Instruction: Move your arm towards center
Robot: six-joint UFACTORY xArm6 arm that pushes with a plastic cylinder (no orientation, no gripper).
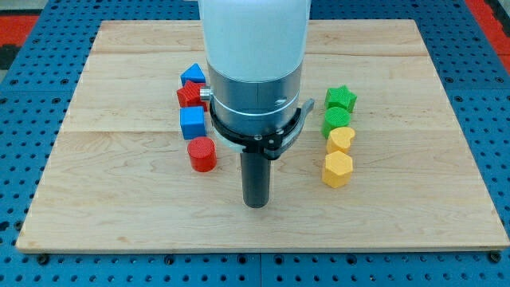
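1. Tip-only rod, no fingers to open or close: my tip (256,204) rests on the wooden board (119,199) near centre.
2. Red cylinder (202,154) sits at ten o'clock from it.
3. Yellow hexagonal block (337,169) sits at two o'clock.

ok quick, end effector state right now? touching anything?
No gripper, just a rod. My tip is on the board, touching no block: red cylinder to the view's left, yellow hexagon to the right.
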